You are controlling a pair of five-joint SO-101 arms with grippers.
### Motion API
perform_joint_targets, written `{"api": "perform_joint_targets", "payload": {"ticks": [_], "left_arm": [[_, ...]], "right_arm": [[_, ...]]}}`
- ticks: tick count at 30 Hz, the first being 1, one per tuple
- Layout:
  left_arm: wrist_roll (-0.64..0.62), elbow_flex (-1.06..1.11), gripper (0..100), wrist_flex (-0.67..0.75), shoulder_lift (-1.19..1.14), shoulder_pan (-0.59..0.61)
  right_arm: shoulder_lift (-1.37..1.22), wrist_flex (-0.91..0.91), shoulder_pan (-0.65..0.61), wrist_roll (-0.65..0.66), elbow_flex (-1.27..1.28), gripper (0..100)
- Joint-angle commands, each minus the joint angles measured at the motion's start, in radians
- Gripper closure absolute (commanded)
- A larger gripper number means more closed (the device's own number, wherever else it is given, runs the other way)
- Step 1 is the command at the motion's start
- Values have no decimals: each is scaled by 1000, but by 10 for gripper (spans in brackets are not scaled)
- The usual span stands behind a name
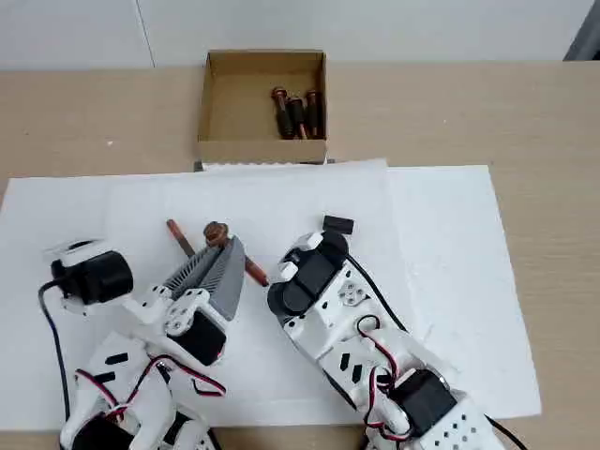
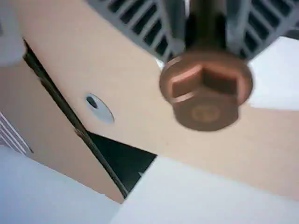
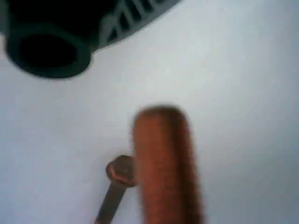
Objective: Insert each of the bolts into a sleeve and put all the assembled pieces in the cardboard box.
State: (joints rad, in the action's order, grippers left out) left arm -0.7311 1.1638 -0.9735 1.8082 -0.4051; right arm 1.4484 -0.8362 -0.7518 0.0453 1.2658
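Observation:
My left gripper [image 1: 225, 247] is over the white paper, shut on a copper bolt whose hex head [image 1: 217, 232] sticks out past the grey fingertips. In the left wrist view that bolt head [image 2: 205, 89] sits just beyond the gripper [image 2: 205, 37]. A copper shaft end [image 1: 256, 272] shows beside the left gripper's fingers and appears close up in the right wrist view as a shaft [image 3: 163, 168]. My right gripper [image 1: 332, 232] sits to the right, shut on a black sleeve [image 1: 338, 224] [image 3: 46, 51]. A second bolt [image 1: 180, 238] lies on the paper.
The cardboard box [image 1: 262, 150] stands at the paper's far edge with three assembled pieces [image 1: 298, 114] in its right half. White paper [image 1: 441, 244] covers the wooden table [image 1: 544, 122]. The two arms sit close together near the front.

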Motion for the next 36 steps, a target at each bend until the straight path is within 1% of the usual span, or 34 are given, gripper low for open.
{"api": "perform_joint_targets", "payload": {"ticks": [1,8,10,14,16,22,28,36], "left_arm": [[-3,-4,994,25,6,-23],[-2,50,994,29,8,-23],[0,53,994,31,8,-21],[71,54,994,31,9,-17],[83,54,994,32,9,-17],[84,56,994,97,8,-17],[84,114,994,97,9,-18],[86,125,994,100,9,-17]], "right_arm": [[12,41,-12,-3,-8,995],[12,41,-81,-2,-9,995],[12,41,-82,-2,-9,995],[12,41,-79,-2,-12,995],[12,39,-79,-2,-20,995],[12,36,-81,-2,-25,995],[12,41,-82,-2,-26,995],[12,33,-82,-2,-63,995]]}}
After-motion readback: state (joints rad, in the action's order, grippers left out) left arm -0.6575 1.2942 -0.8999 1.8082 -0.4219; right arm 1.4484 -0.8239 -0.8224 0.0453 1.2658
